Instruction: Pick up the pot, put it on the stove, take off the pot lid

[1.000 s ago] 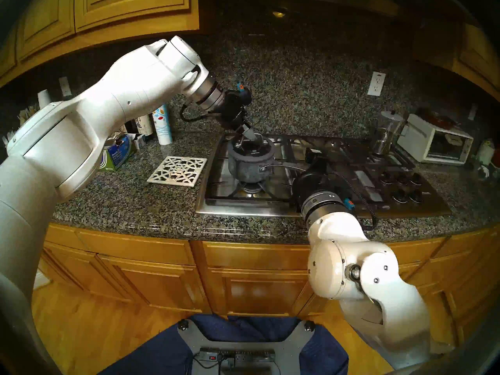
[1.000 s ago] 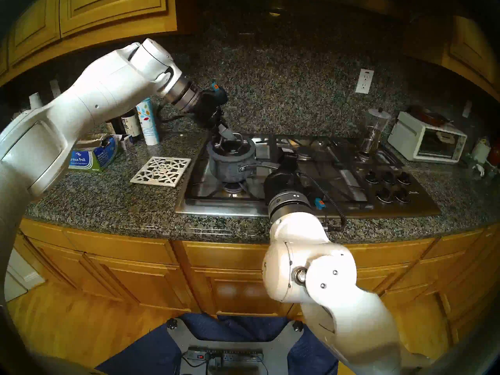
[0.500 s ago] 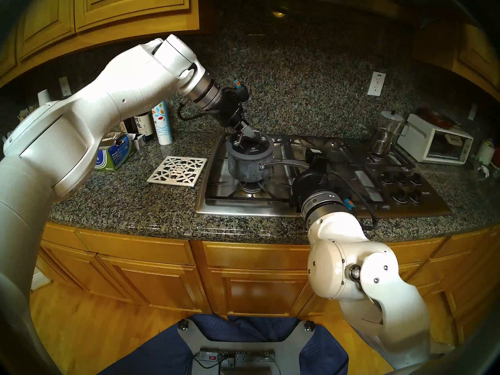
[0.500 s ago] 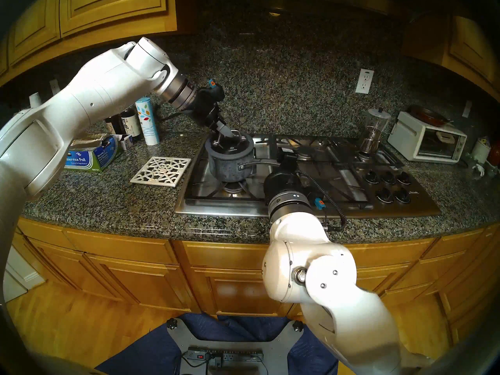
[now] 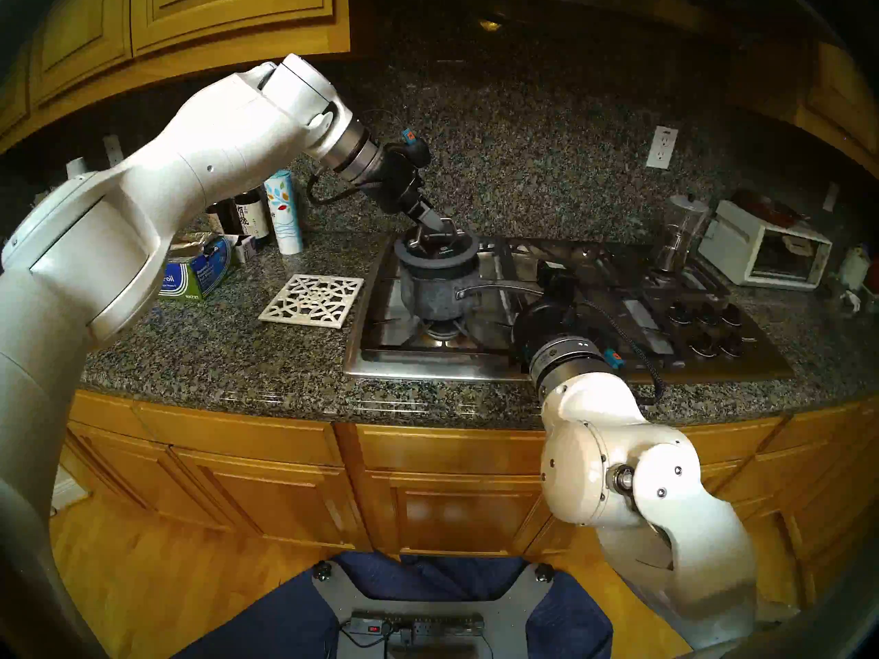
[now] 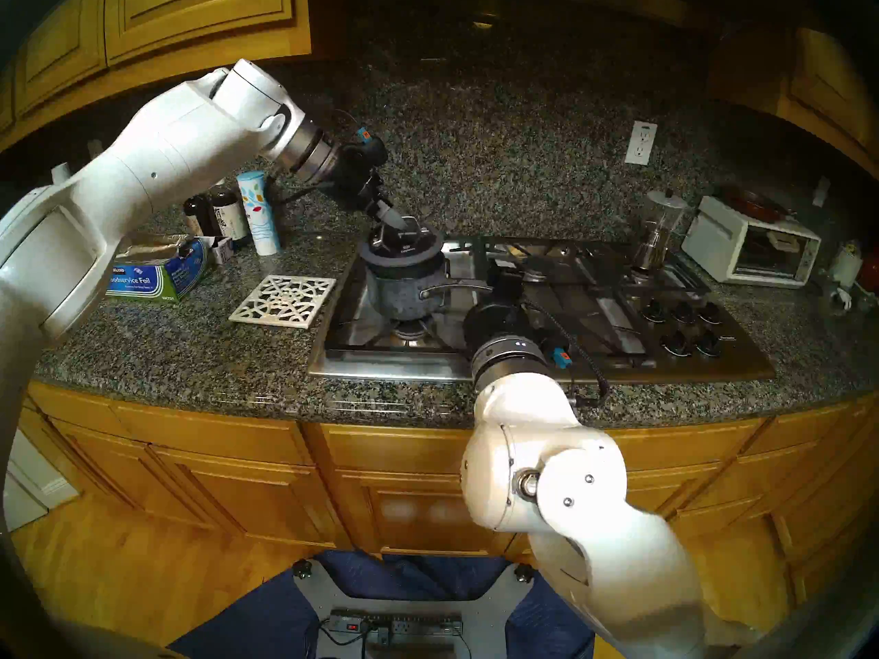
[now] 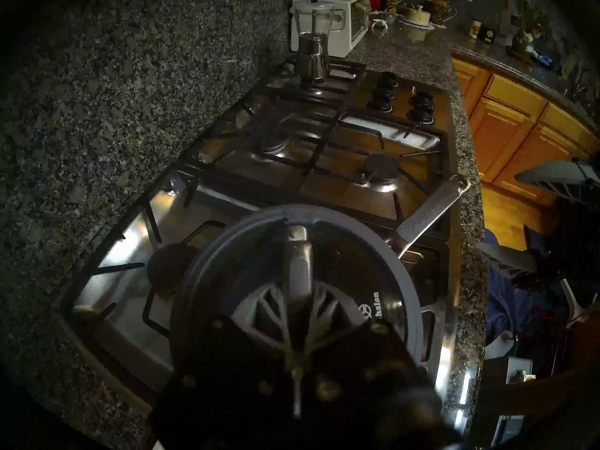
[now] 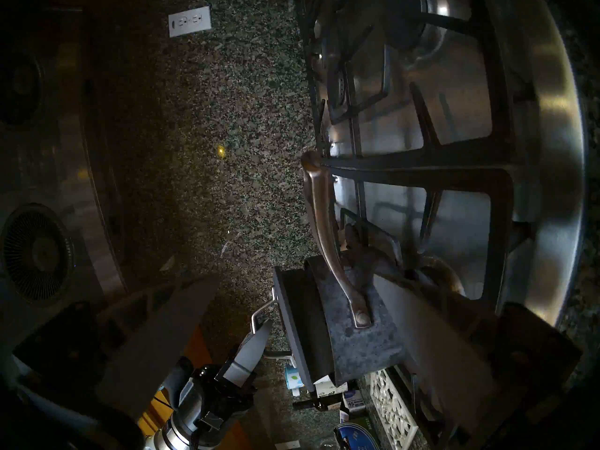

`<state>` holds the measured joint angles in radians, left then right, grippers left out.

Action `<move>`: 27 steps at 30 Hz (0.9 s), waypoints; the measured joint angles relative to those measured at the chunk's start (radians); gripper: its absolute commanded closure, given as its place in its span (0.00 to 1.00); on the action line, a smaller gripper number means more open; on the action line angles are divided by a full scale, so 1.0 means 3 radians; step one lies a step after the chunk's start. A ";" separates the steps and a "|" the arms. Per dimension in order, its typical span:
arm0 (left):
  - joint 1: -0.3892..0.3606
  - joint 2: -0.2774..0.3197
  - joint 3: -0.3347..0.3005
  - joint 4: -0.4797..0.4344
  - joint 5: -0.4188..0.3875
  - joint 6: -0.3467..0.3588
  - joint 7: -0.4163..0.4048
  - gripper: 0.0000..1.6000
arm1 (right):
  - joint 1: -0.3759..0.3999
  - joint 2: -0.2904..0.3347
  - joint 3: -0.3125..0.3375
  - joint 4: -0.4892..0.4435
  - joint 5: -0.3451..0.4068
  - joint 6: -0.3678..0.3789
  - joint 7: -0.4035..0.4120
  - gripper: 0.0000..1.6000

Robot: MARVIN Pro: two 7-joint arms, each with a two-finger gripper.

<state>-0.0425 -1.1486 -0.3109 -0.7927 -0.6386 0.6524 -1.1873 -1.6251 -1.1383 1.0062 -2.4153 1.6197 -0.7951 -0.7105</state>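
The blue-grey speckled pot (image 5: 435, 296) stands on the front-left burner of the steel stove (image 5: 428, 364), its long silver handle (image 5: 499, 289) pointing right. My left gripper (image 5: 435, 223) is shut on the loop handle of the glass pot lid (image 5: 437, 254) and holds it slightly above the pot's rim, tilted. The left wrist view shows the lid (image 7: 207, 277) close up with the gripper (image 7: 297, 309) clamped on the loop. My right gripper (image 5: 551, 277) is open at the end of the pot handle (image 8: 319, 212), a finger on each side, not gripping.
A white lattice trivet (image 5: 311, 301) lies on the granite left of the stove. Behind it are a foil box (image 5: 197, 275), bottles and a tall canister (image 5: 284, 213). A moka pot with a clear top stands at the stove's back right, beside a white toaster oven (image 5: 766, 251). Knobs (image 5: 708, 327) are at the right end.
My left gripper has risen and drawn back a little, lifting the lid off the pot's rim. The pot and my right arm have stayed still.
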 measured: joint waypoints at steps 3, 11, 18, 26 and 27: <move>-0.0019 0.0014 0.0000 -0.0011 -0.0037 0.0024 0.0024 1.00 | 0.0000 -0.0001 0.0000 0.0000 0.0000 0.0000 0.0000 0.00; -0.0062 0.0048 0.0001 -0.0042 -0.0126 0.0074 0.0077 1.00 | 0.0000 -0.0002 0.0000 0.0000 0.0000 0.0000 0.0000 0.00; -0.0094 0.0080 0.0007 -0.0061 -0.0190 0.0083 0.0094 1.00 | 0.0000 -0.0003 0.0000 0.0000 0.0000 0.0000 -0.0001 0.00; -0.0131 0.0123 0.0043 -0.0058 -0.0257 0.0070 0.0085 1.00 | 0.0000 -0.0004 0.0000 0.0000 0.0000 0.0001 -0.0001 0.00; -0.0135 0.0126 0.0050 -0.0050 -0.0261 0.0068 0.0083 1.00 | 0.0000 -0.0004 0.0000 0.0000 0.0000 0.0001 -0.0001 0.00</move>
<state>-0.0830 -1.1108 -0.2960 -0.8078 -0.7169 0.6729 -1.1624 -1.6251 -1.1394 1.0062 -2.4153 1.6197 -0.7949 -0.7107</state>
